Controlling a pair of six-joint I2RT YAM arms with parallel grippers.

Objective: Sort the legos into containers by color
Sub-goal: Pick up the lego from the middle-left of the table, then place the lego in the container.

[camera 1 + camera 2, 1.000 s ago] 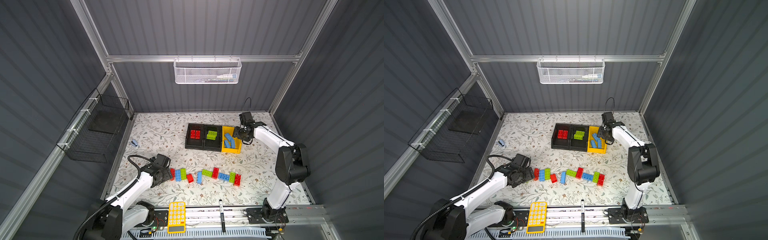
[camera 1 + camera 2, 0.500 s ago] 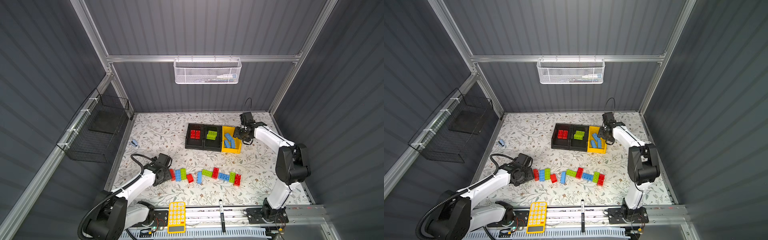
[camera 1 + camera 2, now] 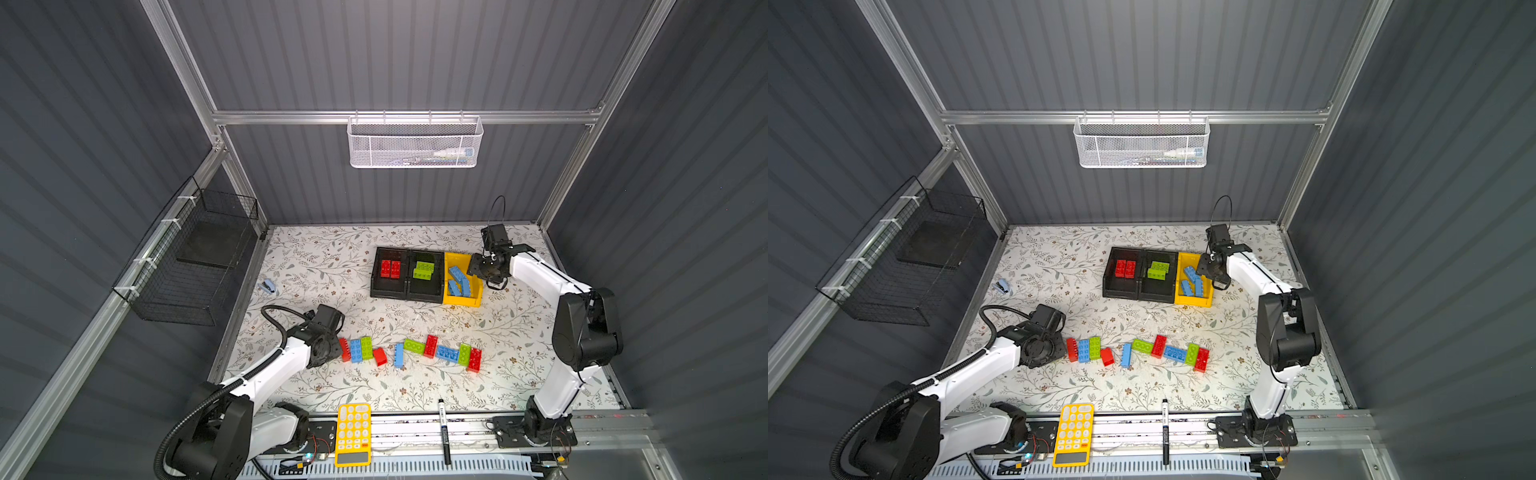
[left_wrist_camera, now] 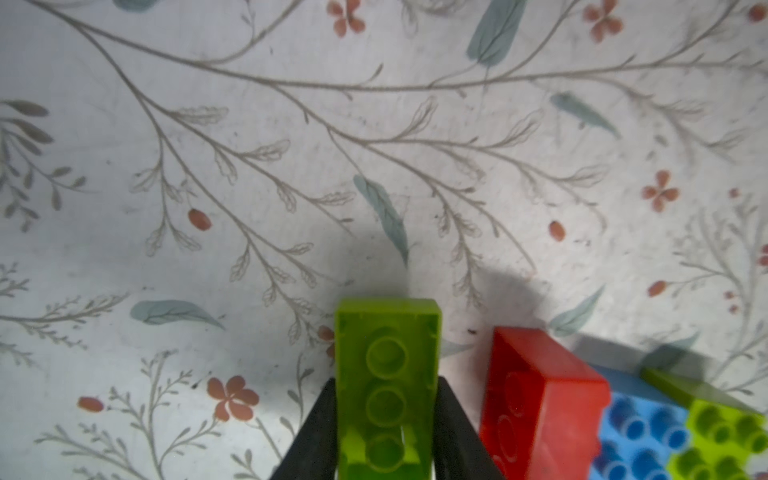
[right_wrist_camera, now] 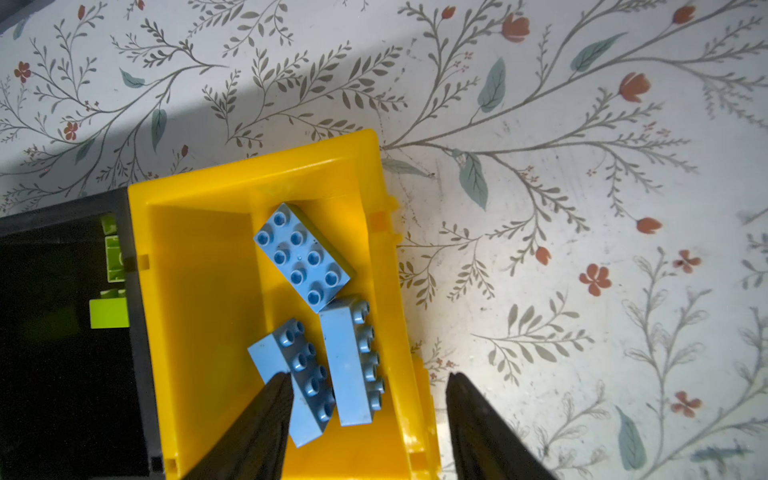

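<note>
Dark ribbed walls close in a tabletop with a floral cover (image 3: 332, 270). We take the yellow bin (image 3: 462, 301) as our landmark. It touches a black bin with green bricks (image 3: 424, 297), and past that one stands a black bin with red bricks (image 3: 388, 294).

Inside the yellow bin we count three blue bricks (image 5: 303, 257), two of them on their sides, side by side. The right gripper (image 5: 369, 376) hangs over the yellow bin's outer wall. Its fingers stand well apart with nothing between them, one above the blue bricks and the other above the cover just outside the bin.

Well apart from the yellow bin, toward the arm bases, a loose row of bricks (image 3: 413, 345) in red, blue and green crosses the cover. At the row's end farthest from the yellow bin, the left gripper (image 4: 386, 384) sits low, fingers pressed on both long sides of a green brick (image 4: 387, 332) whose hollow underside faces the wrist camera. Just beside it lies a red brick (image 4: 536, 399), then a blue brick (image 4: 640, 428). We cannot tell whether the green brick is off the cover.
</note>
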